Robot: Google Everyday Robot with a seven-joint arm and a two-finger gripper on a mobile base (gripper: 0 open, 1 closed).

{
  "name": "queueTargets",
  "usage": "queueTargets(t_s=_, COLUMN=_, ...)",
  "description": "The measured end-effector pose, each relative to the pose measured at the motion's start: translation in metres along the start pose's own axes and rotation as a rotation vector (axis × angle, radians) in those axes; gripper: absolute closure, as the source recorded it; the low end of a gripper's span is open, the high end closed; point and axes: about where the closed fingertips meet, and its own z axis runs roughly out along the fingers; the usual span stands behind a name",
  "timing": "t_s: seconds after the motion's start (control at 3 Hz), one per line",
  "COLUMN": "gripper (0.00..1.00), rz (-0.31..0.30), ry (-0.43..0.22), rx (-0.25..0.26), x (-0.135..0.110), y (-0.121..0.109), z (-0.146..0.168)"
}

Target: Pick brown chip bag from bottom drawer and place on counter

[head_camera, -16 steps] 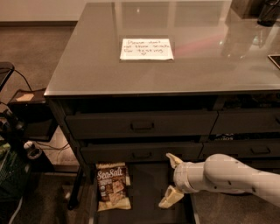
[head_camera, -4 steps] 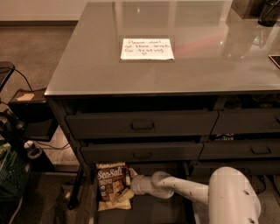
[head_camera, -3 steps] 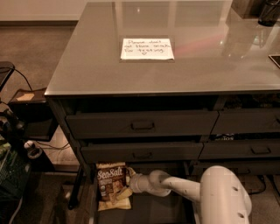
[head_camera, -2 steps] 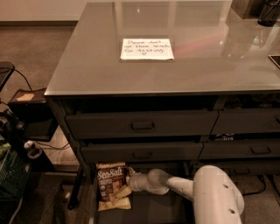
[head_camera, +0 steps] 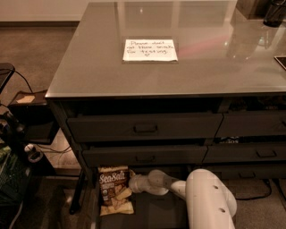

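Observation:
The brown chip bag [head_camera: 111, 187] lies flat at the left end of the open bottom drawer [head_camera: 152, 215], label up, with "Sea Salt" readable. My gripper [head_camera: 128, 187] is low inside the drawer, right at the bag's right edge and touching it. My white arm [head_camera: 205, 201] reaches in from the lower right and hides part of the drawer floor. The glossy grey counter [head_camera: 210, 67] lies above, with the white handwritten note [head_camera: 149, 50] on it.
Two rows of closed dark drawers with recessed handles [head_camera: 145, 128] sit directly above the open drawer. A dark object [head_camera: 273, 13] stands at the counter's far right corner. Cables and dark equipment [head_camera: 18, 134] crowd the floor at left.
My gripper went from the drawer's middle to the bag's right edge and has stayed there. The thick white arm link has kept sliding left. The bag has not visibly moved.

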Motion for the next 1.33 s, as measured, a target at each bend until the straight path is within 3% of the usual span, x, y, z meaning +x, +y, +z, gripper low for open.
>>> queueTargets(t_s=0.33, gripper=0.17, rz=0.003, ry=-0.025, rx=-0.039, x=-0.008, y=0.006, z=0.014)
queueTargets(t_s=1.33, gripper=0.89, rz=0.000, ry=-0.035, rx=-0.047, x=-0.018, y=0.007, z=0.004)
